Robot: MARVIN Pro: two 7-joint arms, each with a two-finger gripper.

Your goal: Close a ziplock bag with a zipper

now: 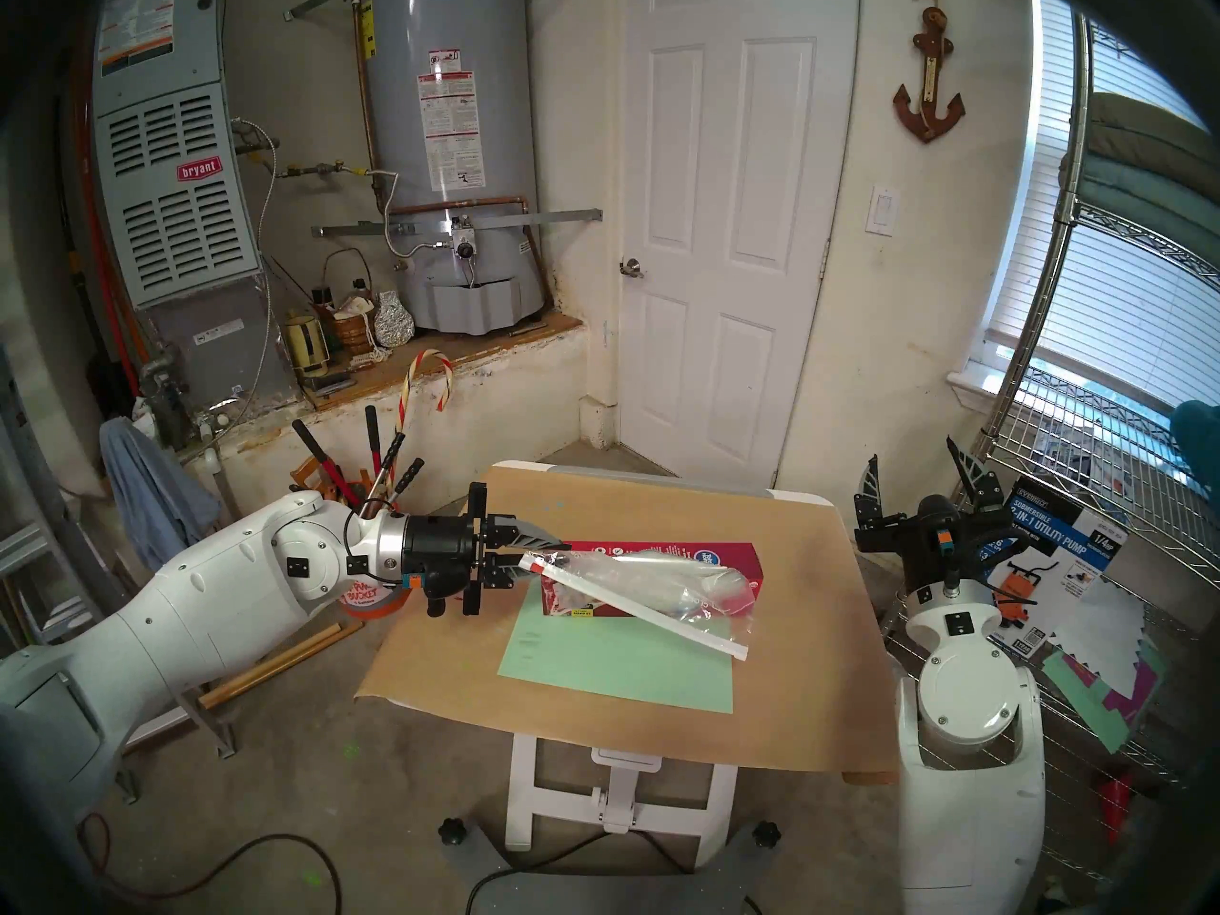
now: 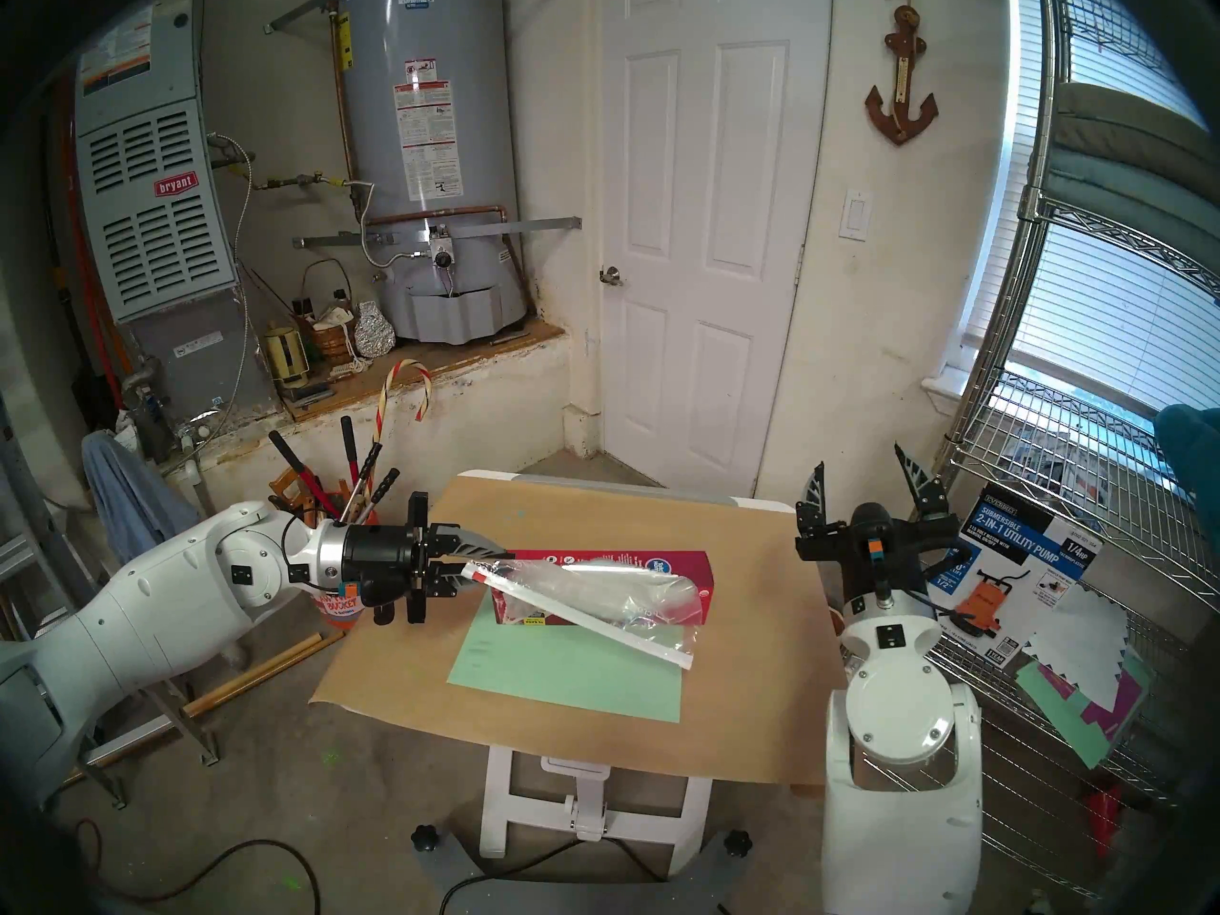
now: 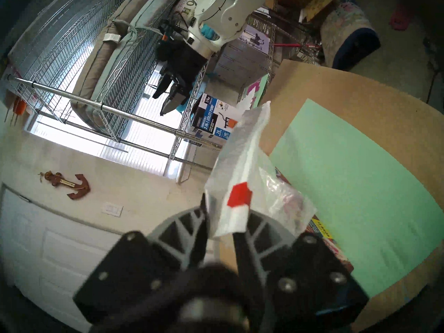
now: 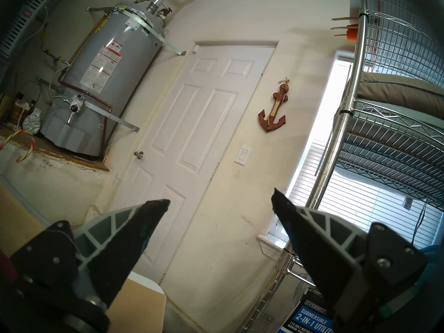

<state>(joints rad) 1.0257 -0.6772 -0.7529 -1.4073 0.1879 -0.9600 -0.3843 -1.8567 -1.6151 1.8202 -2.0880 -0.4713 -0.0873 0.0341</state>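
Ziplock bag (image 1: 660,587) lies draped over the red box (image 1: 667,557) on your worktop (image 1: 779,564), its white zipper (image 1: 637,606) running from the box's left end down toward the near right. Your left tool (image 1: 538,557) has clenched on the strip's left end, with the red slider (image 3: 239,195) sitting just past the fingertips, so the slider is still at its starting end. I judge the closing itself has not begun: the whole run along the zipper is left. Your right tool (image 1: 921,481) is released, jaws spread wide, raised well to the right of the box, holding nothing.
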